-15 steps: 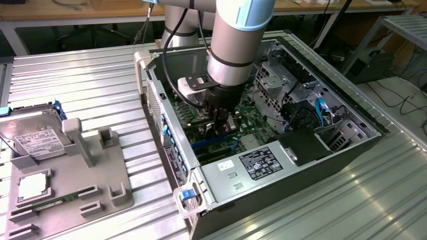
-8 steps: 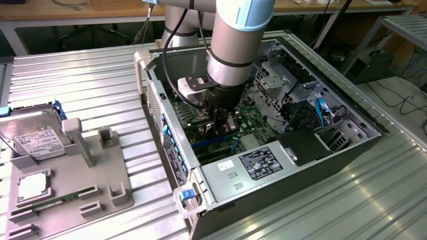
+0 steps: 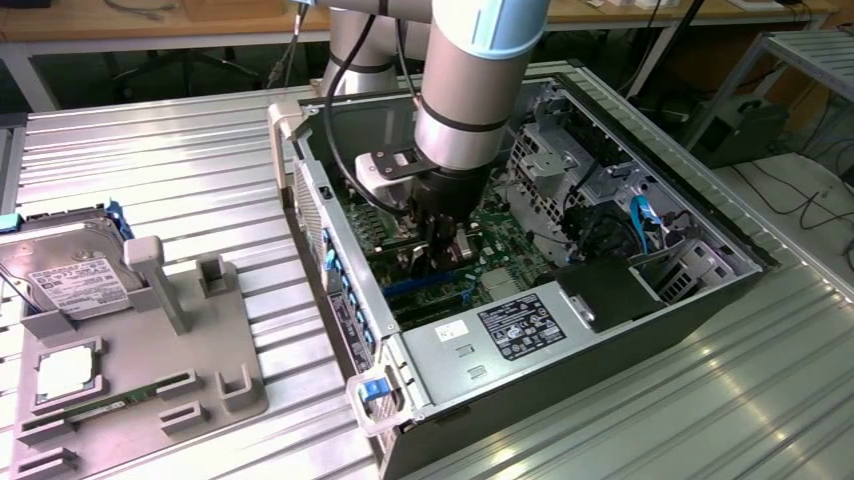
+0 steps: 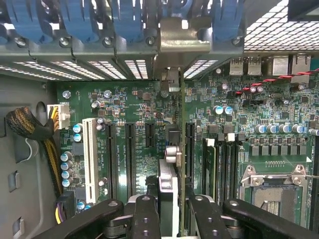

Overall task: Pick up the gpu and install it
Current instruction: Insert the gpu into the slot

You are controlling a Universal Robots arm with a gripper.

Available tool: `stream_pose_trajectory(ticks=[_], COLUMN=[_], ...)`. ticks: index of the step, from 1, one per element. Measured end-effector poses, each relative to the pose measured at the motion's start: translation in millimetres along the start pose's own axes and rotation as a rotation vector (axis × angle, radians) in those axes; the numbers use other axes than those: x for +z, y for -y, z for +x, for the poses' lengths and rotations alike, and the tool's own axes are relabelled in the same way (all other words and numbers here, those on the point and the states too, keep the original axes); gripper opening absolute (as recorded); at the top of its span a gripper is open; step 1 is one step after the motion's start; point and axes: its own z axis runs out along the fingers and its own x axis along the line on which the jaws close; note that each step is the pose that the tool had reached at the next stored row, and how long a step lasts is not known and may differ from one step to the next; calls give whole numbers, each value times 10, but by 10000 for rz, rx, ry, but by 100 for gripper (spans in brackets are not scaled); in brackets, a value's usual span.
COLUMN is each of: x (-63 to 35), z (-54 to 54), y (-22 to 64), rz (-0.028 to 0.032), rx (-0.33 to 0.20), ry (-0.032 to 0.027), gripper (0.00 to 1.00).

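The gpu [image 4: 168,180] stands edge-on between my fingers, its thin green board running away from the wrist camera and its dark cooler with a silver cap facing it. Its silver end bracket [image 4: 175,39] reaches the row of rear slot openings. My gripper [image 4: 172,219] is shut on the card, one black finger [image 4: 145,215] on each side. In the exterior view the gripper [image 3: 445,250] is low inside the open computer case [image 3: 747,250], over the green motherboard [image 4: 129,102]. The card sits right beside a long black slot [image 4: 190,149]; I cannot tell whether it is seated.
Blue slot latches [image 4: 79,20] line the case's rear. A white slot [image 4: 90,159], a yellow-black cable bundle [image 4: 30,124] and the CPU socket [image 4: 271,186] flank the card. At the exterior view's left, a grey fixture [image 3: 174,370] holds a hard drive [image 3: 80,280] and a memory stick [image 3: 114,405].
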Motion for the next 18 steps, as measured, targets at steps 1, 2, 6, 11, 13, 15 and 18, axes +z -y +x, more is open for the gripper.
stream_pose_trajectory(ticks=[1,2,6,11,13,15,18], x=[0,0,-1,0,0,0,4], z=[0,-1,-6,-7,-8,-8,-7], y=[-1,-1,0,-1,-4,-7,-8], rz=[19,46,161,215,216,219,222], rx=[1,1,-6,-10,-10,-10,-12], ry=[0,0,-13,-15,-15,-16,-16], gripper=[28,28,28,28,28,28,28])
